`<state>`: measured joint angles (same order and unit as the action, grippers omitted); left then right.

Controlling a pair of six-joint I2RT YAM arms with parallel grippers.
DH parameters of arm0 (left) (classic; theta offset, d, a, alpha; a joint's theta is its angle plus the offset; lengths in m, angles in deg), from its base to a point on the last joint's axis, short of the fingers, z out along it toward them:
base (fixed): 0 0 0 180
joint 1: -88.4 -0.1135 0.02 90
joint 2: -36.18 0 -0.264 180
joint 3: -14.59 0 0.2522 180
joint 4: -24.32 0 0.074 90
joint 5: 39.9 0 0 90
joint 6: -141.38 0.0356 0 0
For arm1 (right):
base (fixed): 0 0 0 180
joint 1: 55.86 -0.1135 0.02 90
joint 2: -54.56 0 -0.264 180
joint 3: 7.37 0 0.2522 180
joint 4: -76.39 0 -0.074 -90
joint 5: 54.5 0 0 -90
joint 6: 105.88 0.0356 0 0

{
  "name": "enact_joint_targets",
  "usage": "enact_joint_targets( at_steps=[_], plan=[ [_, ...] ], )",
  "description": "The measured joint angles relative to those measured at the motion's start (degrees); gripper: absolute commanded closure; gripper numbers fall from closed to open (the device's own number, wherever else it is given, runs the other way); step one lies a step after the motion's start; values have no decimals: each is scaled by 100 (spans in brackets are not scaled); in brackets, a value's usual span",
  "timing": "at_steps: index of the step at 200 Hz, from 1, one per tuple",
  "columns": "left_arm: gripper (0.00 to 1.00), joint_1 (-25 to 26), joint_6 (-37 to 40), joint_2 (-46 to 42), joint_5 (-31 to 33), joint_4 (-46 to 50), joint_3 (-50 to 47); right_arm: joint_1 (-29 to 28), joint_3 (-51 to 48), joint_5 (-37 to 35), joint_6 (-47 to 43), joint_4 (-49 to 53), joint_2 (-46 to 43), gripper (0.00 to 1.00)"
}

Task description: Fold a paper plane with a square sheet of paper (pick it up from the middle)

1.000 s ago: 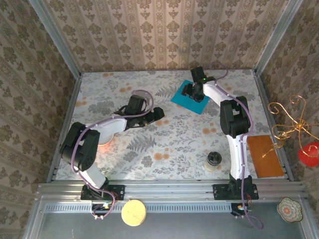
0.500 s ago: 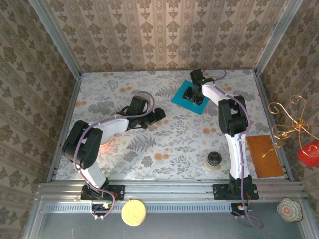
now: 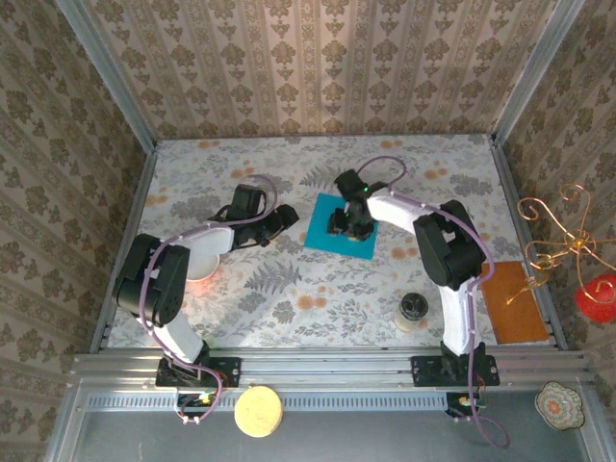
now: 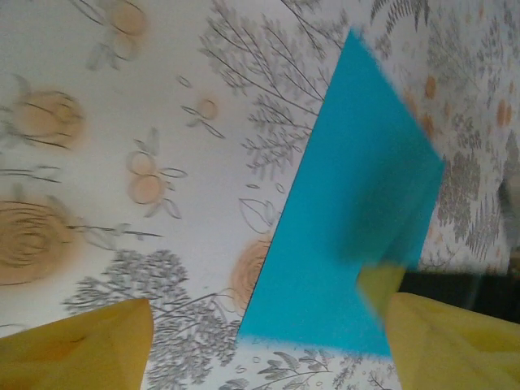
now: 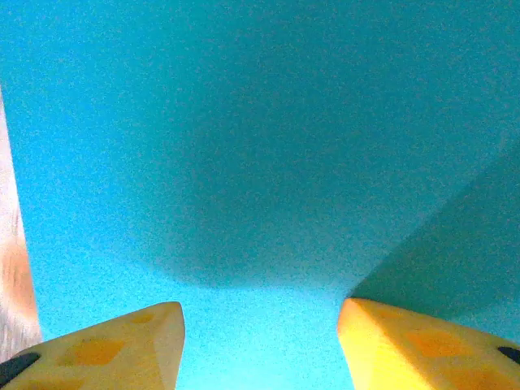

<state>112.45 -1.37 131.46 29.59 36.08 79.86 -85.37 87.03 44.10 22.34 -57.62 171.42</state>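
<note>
At mid-counter (image 3: 289, 289) | right jaws spread — low over the square sheet of paper (image 3: 320, 237); left jaws spread, just beside it

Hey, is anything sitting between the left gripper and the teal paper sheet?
Nothing visible. Just bare floral tabletop separates the left gripper from the square sheet of paper. The right gripper is over the sheet's middle, jaws apart.

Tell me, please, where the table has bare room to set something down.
Bare table lies near the front edge, left of the jar, and in the far right corner. The centre is crowded: right gripper on the teal sheet, left gripper beside it.
</note>
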Motion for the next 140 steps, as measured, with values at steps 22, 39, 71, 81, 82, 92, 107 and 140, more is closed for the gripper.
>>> enact_joint_targets(
  at_steps=[22, 39, 71, 81, 82, 92, 107, 140],
  plan=[
    [31, -166, 68, -243, 37, 160, -76, -522, -647, 291, 101, -140, -437, 45],
    [38, -195, 129, -428, 48, 286, -144, -717, -925, 529, 105, -98, -684, 44],
    [43, -59, 205, -516, 37, 514, -192, -426, -1058, 739, 151, -31, -1097, 43],
    [42, 116, 221, -520, 59, 623, -192, -249, -1078, 734, 190, -39, -1338, 43],
    [42, 129, 221, -520, 66, 632, -192, -232, -1080, 732, 195, -44, -1357, 43],
    [41, 374, 223, -527, 98, 721, -192, -39, -1121, 726, 219, -85, -1602, 44],
    [40, 748, 216, -540, 129, 813, -192, 216, -1217, 728, 229, -162, -1832, 45],
    [38, 1296, 13, -485, 140, 776, -192, 529, -1338, 721, 35, -111, -1711, 53]
  ],
)
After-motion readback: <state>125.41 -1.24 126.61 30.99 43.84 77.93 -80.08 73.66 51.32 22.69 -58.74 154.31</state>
